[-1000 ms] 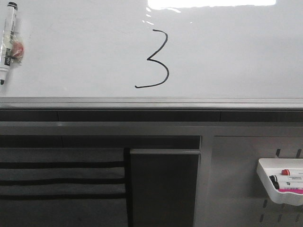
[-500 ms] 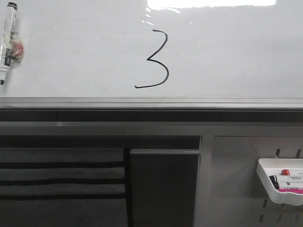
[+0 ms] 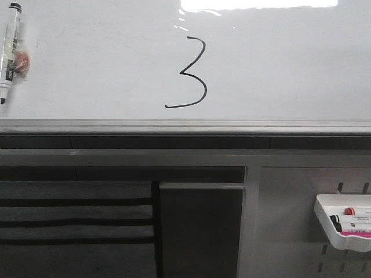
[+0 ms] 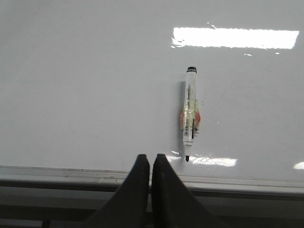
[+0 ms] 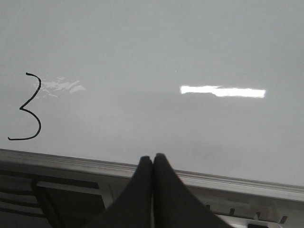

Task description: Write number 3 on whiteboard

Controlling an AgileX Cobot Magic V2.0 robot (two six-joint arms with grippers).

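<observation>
- The whiteboard is seen filling the upper front view, its top edge cut off.
- The number 3 is found drawn complete at its middle; nothing appears left to write.
- The left gripper and right gripper are held closed, empty.
- The marker is left stuck on the board; its label cannot be read.

Whiteboard with a drawn 3 and a marker stuck to it

The glossy whiteboard carries the number 3 in thin black line near its middle, its lower tail sweeping left. At the far left a marker clings upright to the board, tip down, something small and red beside its barrel. A grey metal frame edge runs along the bottom.
</observation>
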